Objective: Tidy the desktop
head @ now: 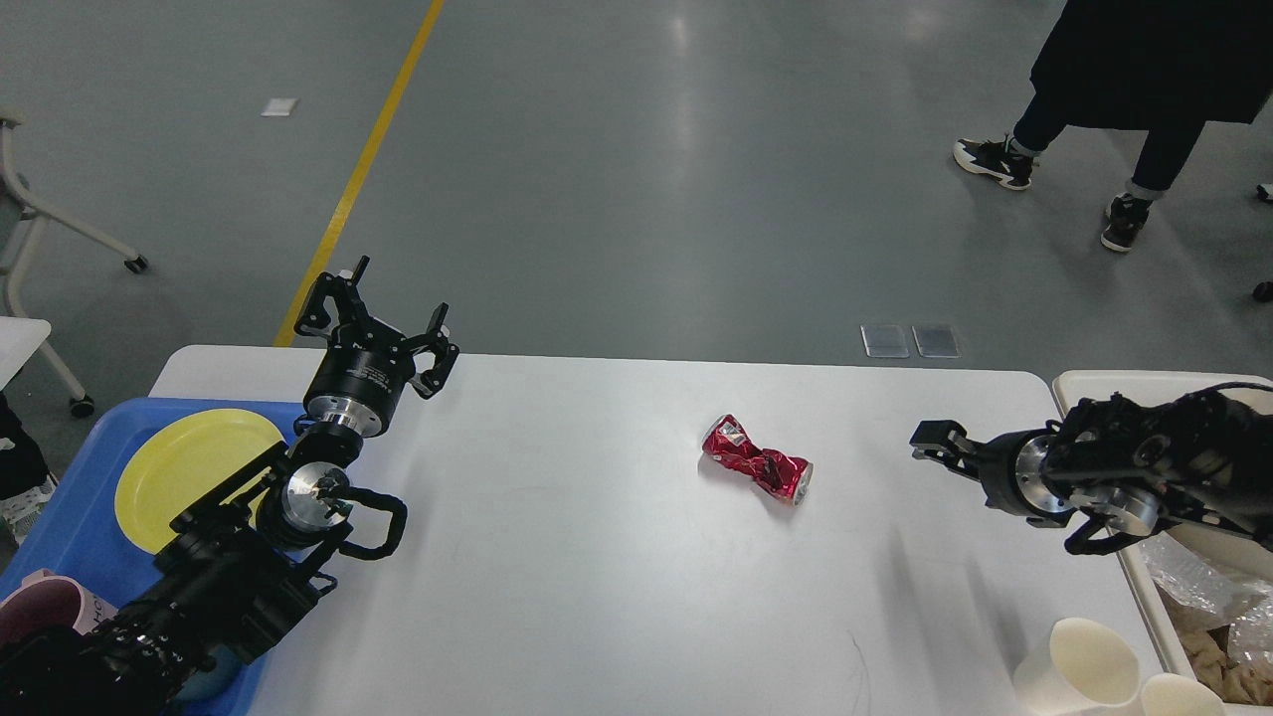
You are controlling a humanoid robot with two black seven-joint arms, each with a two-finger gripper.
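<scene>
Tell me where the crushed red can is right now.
In the head view, the crushed red can lies on the white desktop, a little right of center, between the two grippers and nearer the right gripper.

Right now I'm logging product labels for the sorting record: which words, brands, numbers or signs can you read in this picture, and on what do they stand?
Nothing can be read for certain.
Crushed red can: a pale label patch near its left end, too crumpled and small to read.
Left gripper: faint light print on its black body, too small to read.
Pink cup in the blue tray: a few dark marks by its rim, too blurred to read.
Desktop: no text.
</scene>
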